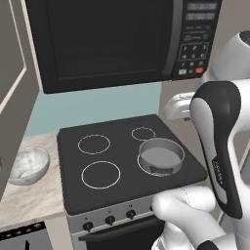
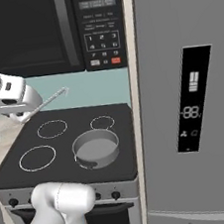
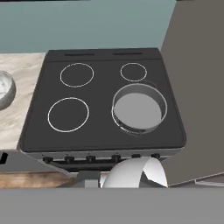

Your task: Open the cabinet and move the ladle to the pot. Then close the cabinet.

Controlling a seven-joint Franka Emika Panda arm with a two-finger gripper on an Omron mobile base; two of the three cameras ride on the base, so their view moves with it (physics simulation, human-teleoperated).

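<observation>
Above the stove (image 2: 65, 162), the ladle (image 2: 50, 101) handle slants up-right.

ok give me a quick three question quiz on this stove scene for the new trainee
1. True or false: the ladle already lies in the pot.
2. Seen from the robot, which burner of the stove is the pot on? A front left, B back right, C front right.
3. Fill in: the bowl sits on the counter to the ___ of the stove.

Key: 1 false, the pot is empty. 2 C. 3 left.
</observation>
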